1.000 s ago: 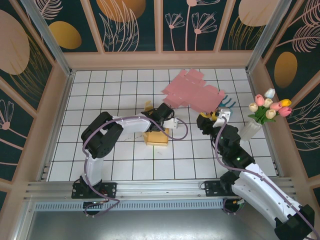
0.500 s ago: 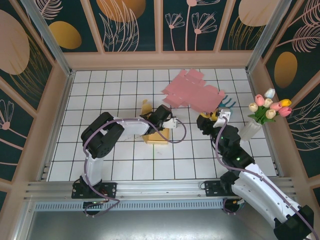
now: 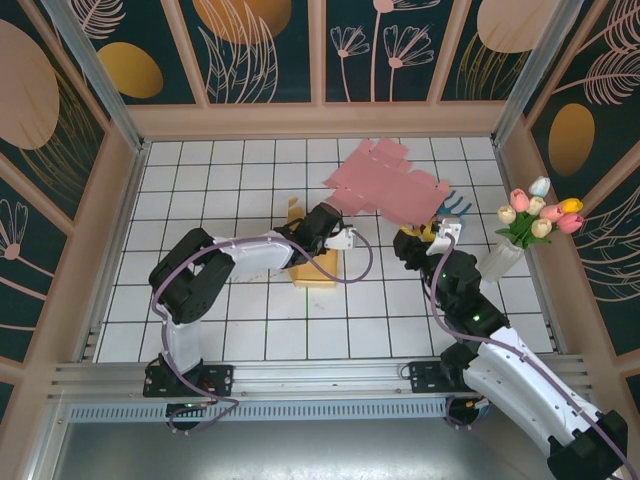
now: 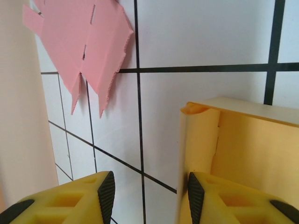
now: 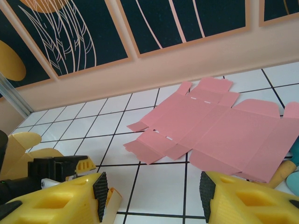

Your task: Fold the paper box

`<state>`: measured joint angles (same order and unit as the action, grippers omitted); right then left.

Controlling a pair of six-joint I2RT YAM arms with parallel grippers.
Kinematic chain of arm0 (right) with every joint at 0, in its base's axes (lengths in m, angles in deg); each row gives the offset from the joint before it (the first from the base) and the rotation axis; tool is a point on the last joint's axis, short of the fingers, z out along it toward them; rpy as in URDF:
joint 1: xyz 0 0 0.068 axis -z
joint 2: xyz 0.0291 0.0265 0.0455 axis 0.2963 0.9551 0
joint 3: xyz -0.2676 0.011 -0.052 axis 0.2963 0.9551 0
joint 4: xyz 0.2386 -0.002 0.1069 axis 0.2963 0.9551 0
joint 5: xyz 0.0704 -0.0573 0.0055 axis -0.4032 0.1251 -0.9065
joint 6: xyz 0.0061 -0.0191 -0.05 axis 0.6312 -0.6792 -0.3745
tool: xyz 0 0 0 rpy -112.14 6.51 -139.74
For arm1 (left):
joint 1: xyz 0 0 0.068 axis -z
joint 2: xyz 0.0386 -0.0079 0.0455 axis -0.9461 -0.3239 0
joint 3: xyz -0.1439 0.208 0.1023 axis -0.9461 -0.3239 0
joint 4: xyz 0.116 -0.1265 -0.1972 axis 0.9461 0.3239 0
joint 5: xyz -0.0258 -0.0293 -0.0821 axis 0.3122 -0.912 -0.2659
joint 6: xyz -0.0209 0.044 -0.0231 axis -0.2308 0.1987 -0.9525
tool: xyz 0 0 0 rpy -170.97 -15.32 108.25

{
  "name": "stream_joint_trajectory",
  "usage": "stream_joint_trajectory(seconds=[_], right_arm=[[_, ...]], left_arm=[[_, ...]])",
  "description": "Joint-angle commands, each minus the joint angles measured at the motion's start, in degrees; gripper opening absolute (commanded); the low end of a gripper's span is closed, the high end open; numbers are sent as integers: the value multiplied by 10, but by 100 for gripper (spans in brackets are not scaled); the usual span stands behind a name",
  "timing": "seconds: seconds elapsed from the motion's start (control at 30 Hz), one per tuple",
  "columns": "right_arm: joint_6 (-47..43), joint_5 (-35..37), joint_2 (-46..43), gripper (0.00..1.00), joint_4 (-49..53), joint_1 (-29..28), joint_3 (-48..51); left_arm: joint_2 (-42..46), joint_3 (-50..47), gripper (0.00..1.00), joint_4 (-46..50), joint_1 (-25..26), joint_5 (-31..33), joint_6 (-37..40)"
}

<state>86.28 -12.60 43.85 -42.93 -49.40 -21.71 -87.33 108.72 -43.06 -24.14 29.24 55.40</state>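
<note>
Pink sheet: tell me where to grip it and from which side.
Take the pink sheet by its near right edge, coming low from the near side with the right end effector. That edge seems to rest on an orange handle, likely lifted; elsewhere it lies flat on the table.

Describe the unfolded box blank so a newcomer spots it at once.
On the white tiled table, look to the far right, near the back wall. A pink sheet lies there, left of the tulip vase. Unlike the yellow box at mid-table, it is flat, with cut flaps and slits.
</note>
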Motion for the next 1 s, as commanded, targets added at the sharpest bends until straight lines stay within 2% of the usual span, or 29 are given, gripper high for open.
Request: stream_joint_trajectory(seconds=[0.0, 0.17, 0.3, 0.4, 0.5, 0.57, 0.63, 0.7, 0.8, 0.97], right_arm=[[9, -10, -8, 58, -12, 4, 5], [7, -17, -7, 58, -13, 5, 5], [3, -17, -6, 58, -11, 5, 4], [-2, -21, -7, 58, -10, 5, 4], [-8, -31, 0, 58, -11, 5, 3], [-11, -39, 10, 58, -9, 5, -1], [-12, -50, 27, 58, -5, 5, -9], [-13, -60, 40, 58, -5, 5, -12], [-13, -74, 53, 58, -3, 5, -17], [-14, -78, 55, 58, 2, 5, -19]], left_arm=[[33, 24, 48, -4, 8, -7, -21], [62, 52, 48, -5, 19, -20, -79], [89, 72, 49, -23, 21, -29, -175], [98, 109, 48, -12, 21, 51, -305], [116, 147, 48, 71, 20, 144, -490], [159, 132, 47, 125, 20, 164, -613], [221, 54, 51, 116, 20, 132, -699], [276, -14, 54, 95, 20, 110, -741], [319, -62, 57, 100, 20, 101, -765], [301, -70, 57, 127, 20, 64, -772]])
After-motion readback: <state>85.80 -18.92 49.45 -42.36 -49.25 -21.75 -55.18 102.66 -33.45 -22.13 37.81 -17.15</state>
